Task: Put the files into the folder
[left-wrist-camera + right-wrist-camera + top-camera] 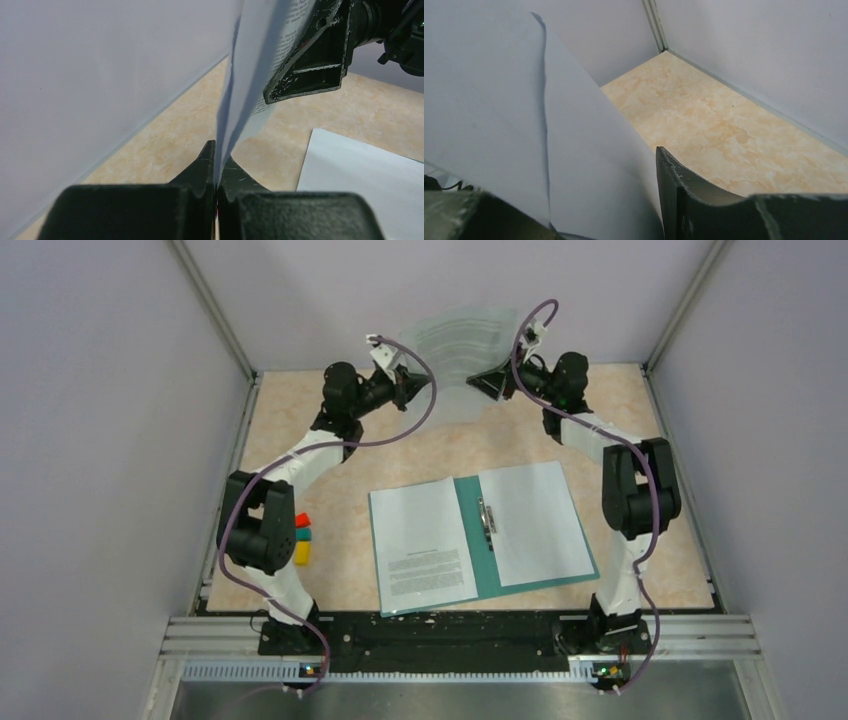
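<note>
The teal folder (470, 540) lies open in the middle of the table, with its metal fastener (487, 520) on the spine. A printed sheet (425, 540) lies on its left half and a blank sheet (535, 520) on its right half. Both grippers are raised at the back, with one more white sheet (455, 350) between them, blurred in the air. My left gripper (425, 383) is shut on its edge (216, 150); the printed paper (250, 65) rises from the jaws. My right gripper (472, 381) is part open; the paper (524, 125) lies against its finger (684, 195).
Red, teal and yellow blocks (302, 538) sit beside the left arm. Grey walls enclose the table on the left, back and right. The right gripper's finger (310, 60) shows close ahead in the left wrist view, and the blank sheet's corner (365, 180) below.
</note>
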`<state>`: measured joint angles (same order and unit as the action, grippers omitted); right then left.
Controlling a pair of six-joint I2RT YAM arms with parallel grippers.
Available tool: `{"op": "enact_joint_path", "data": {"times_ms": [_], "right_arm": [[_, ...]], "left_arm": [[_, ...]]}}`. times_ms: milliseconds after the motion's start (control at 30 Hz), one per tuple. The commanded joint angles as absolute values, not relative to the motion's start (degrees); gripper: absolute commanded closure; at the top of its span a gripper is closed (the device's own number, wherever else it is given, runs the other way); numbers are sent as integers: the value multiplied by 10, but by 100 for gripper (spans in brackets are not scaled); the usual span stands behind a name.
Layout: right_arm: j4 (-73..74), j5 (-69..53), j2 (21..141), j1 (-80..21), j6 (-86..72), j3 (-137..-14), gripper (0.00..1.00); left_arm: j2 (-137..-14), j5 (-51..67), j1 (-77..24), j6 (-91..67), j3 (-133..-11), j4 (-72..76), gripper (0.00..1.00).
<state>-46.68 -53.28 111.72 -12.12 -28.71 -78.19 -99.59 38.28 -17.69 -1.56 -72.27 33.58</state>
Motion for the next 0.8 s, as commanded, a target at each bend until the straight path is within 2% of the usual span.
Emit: {"op": "enact_joint_path", "data": {"times_ms": [0, 133, 233, 467, 767], "right_arm": [[-520, -549, 1135, -121, -297, -823, 58], [-515, -547, 1153, -121, -294, -834, 58], [-521, -548, 1163, -121, -297, -834, 58], [-539, -552, 1180, -121, -306, -819, 58], [-545, -562, 1194, -124, -318, -831, 58]], "left_arm": [[-1013, 401, -176, -26, -750, 391, 100], [-1021, 386, -175, -20, -741, 391, 97], [-1023, 368, -174, -20, -722, 406, 87], [-1033, 350, -174, -8, -697, 405, 73], [-1023, 343, -169, -13, -673, 409, 70]]}}
